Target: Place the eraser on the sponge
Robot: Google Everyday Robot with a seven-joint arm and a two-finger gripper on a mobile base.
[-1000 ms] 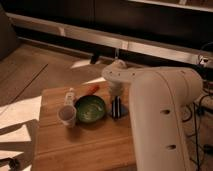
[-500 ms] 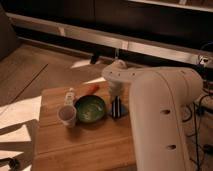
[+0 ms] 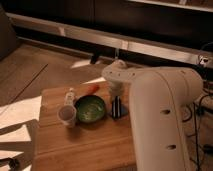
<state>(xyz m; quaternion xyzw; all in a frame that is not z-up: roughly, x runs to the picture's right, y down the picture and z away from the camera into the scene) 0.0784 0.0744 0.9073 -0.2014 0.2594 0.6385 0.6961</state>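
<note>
My gripper (image 3: 117,111) hangs from the white arm, pointing down just right of the green bowl (image 3: 90,108). Its dark fingers are a little above the table surface, and a narrow dark shape between them may be the eraser (image 3: 116,108), though I cannot separate it from the fingers. A small blue-grey patch of the sponge (image 3: 123,110) shows right beside and under the fingertips, mostly hidden by the gripper and the arm.
A wooden table (image 3: 85,145) holds a pale cup (image 3: 67,115), a small clear bottle (image 3: 70,95) and a slim orange-red stick (image 3: 92,89) behind the bowl. The bulky white arm (image 3: 160,120) covers the table's right side. The floor drops away to the left.
</note>
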